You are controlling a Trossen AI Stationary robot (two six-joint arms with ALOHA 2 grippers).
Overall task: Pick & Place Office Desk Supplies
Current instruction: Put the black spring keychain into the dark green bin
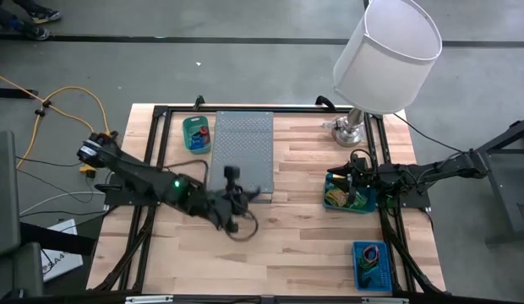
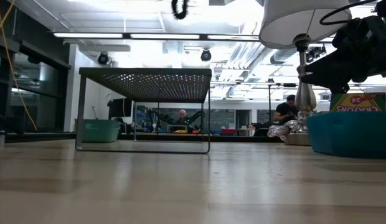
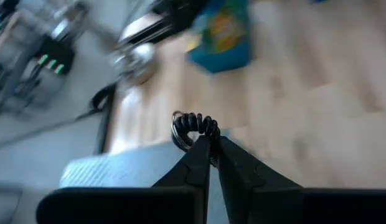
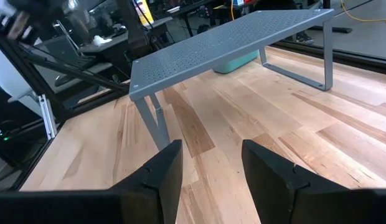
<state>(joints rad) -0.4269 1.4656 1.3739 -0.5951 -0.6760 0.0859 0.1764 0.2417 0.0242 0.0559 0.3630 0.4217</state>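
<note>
— So, how many bins, and what sits in each?

— Three teal bins on the wooden table (image 1: 304,211); the bin at three o'clock (image 1: 347,195) holds a yellow-green box (image 2: 358,101) printed "CRAYONS 24", plus green and red odds I cannot sort; the bin at five o'clock (image 1: 373,265) holds small red and green loops, too small to count; the bin at eleven o'clock (image 1: 196,134) holds something red and blue, unclear what.

— And the grippers?

— The left gripper (image 3: 212,142) hangs over the six o'clock edge of the grey perforated shelf (image 1: 242,157), fingers pressed together on one dark coiled band (image 3: 194,125); the band is lifted clear of the table. The right gripper (image 1: 357,179) sits above the three o'clock bin, fingers (image 4: 160,168) spread with nothing between them.

— Anything else?

— One lamp (image 1: 385,52) with a white shade at one o'clock; two people sit far off in the room behind.
</note>
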